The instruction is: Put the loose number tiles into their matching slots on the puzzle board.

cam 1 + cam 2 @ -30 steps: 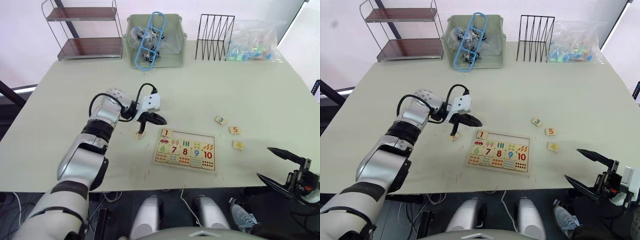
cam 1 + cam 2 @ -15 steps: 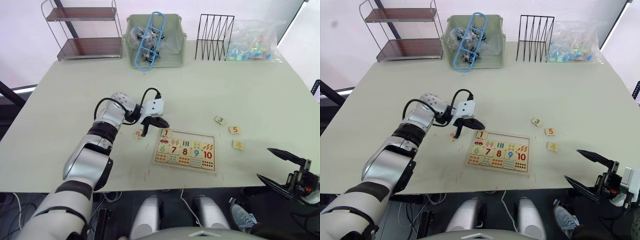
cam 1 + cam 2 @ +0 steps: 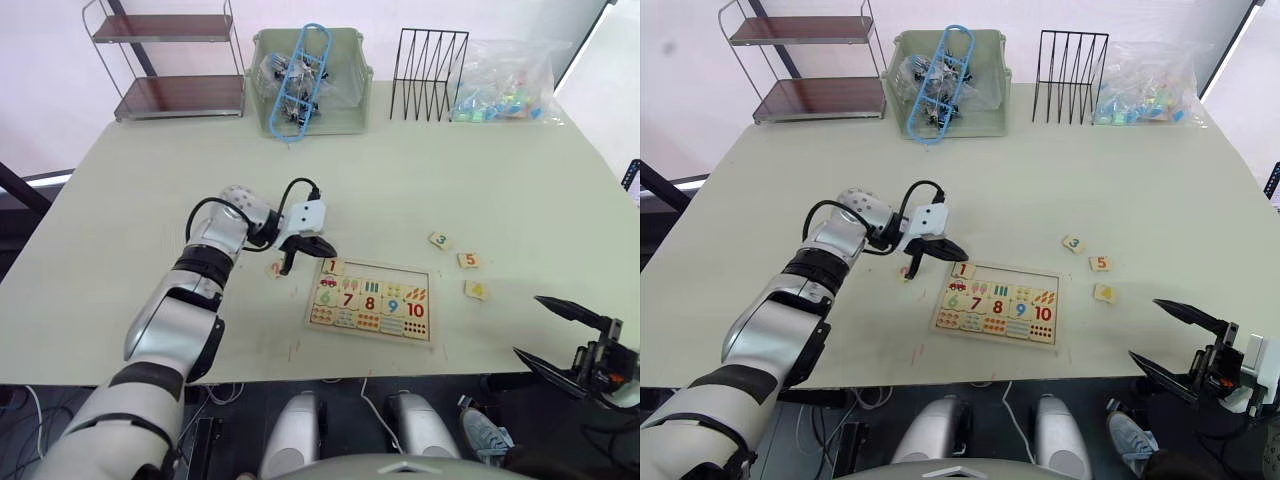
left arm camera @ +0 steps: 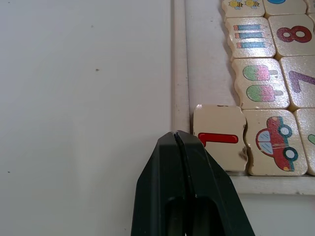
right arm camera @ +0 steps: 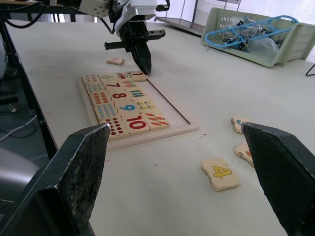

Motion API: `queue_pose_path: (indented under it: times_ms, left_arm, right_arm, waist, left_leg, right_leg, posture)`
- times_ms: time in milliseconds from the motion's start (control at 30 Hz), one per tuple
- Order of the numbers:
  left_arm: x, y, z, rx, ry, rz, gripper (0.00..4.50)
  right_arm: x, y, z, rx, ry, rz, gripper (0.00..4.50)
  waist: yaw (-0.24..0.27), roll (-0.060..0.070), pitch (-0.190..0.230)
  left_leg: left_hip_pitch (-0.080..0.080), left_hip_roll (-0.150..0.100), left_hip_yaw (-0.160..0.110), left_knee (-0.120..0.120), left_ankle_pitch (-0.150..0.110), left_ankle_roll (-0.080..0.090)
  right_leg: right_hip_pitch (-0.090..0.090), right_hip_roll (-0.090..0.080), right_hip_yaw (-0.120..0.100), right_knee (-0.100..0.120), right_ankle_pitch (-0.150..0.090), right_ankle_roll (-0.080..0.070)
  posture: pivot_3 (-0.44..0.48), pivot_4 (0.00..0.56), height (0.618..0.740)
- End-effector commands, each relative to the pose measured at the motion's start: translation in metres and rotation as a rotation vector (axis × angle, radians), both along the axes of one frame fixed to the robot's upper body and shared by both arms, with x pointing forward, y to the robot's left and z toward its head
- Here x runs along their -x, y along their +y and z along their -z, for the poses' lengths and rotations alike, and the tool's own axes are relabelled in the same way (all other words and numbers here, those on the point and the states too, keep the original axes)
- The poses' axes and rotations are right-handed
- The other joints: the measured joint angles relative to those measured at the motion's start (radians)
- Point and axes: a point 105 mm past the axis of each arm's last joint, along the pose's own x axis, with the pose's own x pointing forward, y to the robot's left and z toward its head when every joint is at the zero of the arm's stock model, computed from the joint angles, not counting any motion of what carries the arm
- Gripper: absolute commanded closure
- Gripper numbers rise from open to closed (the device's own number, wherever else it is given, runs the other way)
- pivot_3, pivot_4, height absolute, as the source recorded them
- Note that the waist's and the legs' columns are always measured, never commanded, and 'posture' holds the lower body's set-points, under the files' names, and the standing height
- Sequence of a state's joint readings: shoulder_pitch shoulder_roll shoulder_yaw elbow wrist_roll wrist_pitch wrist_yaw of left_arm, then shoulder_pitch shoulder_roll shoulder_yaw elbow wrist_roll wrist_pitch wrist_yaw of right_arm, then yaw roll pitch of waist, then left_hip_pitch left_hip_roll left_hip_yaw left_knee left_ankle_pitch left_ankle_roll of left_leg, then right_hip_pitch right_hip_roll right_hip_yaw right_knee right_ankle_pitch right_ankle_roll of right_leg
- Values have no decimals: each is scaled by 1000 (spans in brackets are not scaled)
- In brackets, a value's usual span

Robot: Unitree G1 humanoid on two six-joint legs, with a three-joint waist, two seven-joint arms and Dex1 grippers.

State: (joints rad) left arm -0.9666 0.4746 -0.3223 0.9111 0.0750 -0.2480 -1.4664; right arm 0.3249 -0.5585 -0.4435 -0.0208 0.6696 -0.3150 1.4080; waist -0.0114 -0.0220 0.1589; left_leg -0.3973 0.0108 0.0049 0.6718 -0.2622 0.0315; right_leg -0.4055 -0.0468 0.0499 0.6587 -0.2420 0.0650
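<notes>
At board's far-left corner, tile 1 [image 4: 218, 136] is seated in puzzle board [image 3: 371, 331]; rest of top row is judged unfilled. Tile 2 [image 3: 274, 268] should be picked next, squared to slot. Left gripper [image 4: 178, 140] pressed together, empty, tips at rim beside tile 1. Right gripper [image 5: 177, 162] spread wide, empty. Tiles 3 [image 3: 439, 241], 5 [image 3: 467, 260], 4 [image 3: 476, 290] lie loose right of board.

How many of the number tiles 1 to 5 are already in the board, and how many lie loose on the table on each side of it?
In the board: 1 (tile 1)
Loose, left of the board: 1 (tile 2)
Loose, right of the board: 3 (tile 3, tile 5, tile 4)
Total: 5
</notes>
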Motion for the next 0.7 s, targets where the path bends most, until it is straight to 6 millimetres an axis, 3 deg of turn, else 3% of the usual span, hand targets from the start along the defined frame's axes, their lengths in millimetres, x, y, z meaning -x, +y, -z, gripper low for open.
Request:
queue_pose_path:
  times_ms: [33,700]
  left_arm:
    - [1,3,-1,-2,-7,8,4470]
    - [0,5,-3,-13,-11,5,4470]
  right_arm:
    - [1,0,-4,8,-28,-2,0]
    - [0,0,-4,4,-28,-4,0]
  waist:
    - [0,0,0]
    - [0,0,0]
  left_leg:
    - [0,0,0,0,0,0]
    - [0,0,0,0,0,0]
  right_leg:
    - [0,0,0,0,0,0]
    - [0,0,0,0,0,0]
  posture:
    - [0,150,740]
    - [0,150,740]
